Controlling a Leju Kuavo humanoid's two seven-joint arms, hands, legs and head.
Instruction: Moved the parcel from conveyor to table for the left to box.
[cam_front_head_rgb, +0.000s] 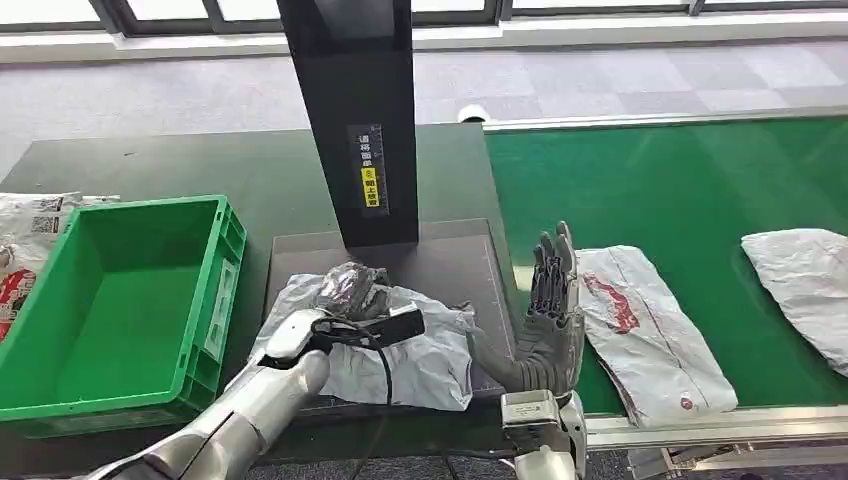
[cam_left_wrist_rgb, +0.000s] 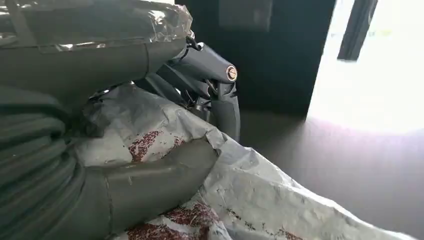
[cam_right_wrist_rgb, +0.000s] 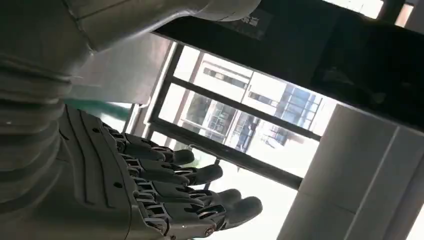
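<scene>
Grey red-printed parcel (cam_front_head_rgb: 420, 350), green crate (cam_front_head_rgb: 120, 300)

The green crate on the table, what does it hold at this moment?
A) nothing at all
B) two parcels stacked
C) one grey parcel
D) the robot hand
A: in the head view the green crate shows only its bare green floor, while the grey parcel lies beside it on the dark scanner pad under the left robot hand.
</scene>
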